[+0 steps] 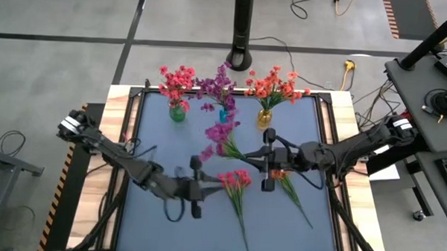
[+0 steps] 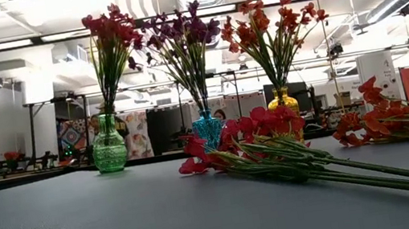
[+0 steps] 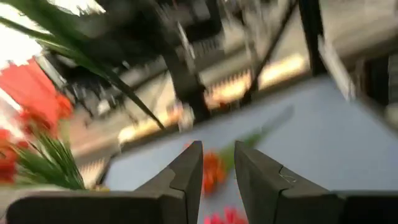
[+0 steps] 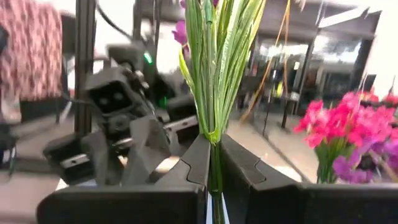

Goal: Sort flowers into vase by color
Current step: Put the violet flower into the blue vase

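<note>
Three vases stand along the far edge. The green vase point(image 1: 178, 113) holds pink-red flowers, the blue vase point(image 1: 222, 115) purple ones, and the amber vase point(image 1: 264, 119) orange-red ones. My right gripper point(image 1: 254, 155) is shut on a purple sprig point(image 1: 220, 133) at mid-table. The sprig's blossoms point toward the blue vase. A pink-red sprig point(image 1: 236, 182) and an orange-red sprig point(image 1: 284, 180) lie flat on the mat. My left gripper point(image 1: 206, 186) sits just left of the pink-red blossoms, narrowly open with nothing between its fingers point(image 3: 188, 171). My right gripper pinches the purple sprig's green stem point(image 4: 214, 152) between its two fingers, just below where the leaves begin. The fingers come level from the table's right side and lie across the stem. The leaves and blossoms reach beyond the fingers toward the far left.
The dark mat point(image 1: 160, 228) has a raised frame and wooden borders point(image 1: 117, 137). A black post point(image 1: 242, 29) stands behind the far edge. The loose sprigs' long stems point(image 1: 242, 223) run toward the near edge. Bare mat lies at the near left and the far right.
</note>
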Robot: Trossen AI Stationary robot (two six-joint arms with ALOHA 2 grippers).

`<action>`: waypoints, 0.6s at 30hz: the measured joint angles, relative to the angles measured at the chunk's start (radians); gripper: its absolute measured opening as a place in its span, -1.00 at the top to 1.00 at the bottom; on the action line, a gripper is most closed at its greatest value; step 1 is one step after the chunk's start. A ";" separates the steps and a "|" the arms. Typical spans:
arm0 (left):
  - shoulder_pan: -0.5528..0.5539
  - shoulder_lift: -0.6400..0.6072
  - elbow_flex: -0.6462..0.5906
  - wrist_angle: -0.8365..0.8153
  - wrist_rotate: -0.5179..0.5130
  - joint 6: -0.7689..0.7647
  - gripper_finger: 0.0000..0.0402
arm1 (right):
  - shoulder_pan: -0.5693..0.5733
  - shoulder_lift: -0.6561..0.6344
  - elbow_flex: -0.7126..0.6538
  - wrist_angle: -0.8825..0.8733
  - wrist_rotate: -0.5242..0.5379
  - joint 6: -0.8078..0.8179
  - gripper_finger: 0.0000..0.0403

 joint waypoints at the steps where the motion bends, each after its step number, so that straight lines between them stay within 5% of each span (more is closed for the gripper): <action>1: 0.003 -0.024 -0.043 0.093 0.001 0.017 0.62 | 0.000 0.006 -0.023 0.068 0.000 -0.007 0.91; 9: 0.082 -0.111 -0.324 0.755 0.064 0.035 0.52 | -0.002 0.078 -0.114 0.375 0.002 -0.031 0.91; 12: 0.133 -0.097 -0.346 0.810 0.166 -0.019 0.37 | -0.002 0.120 -0.095 0.381 0.003 -0.036 0.91; 18: 0.190 -0.035 -0.293 0.812 0.190 -0.040 -0.01 | -0.002 0.189 -0.041 0.380 0.013 -0.061 0.91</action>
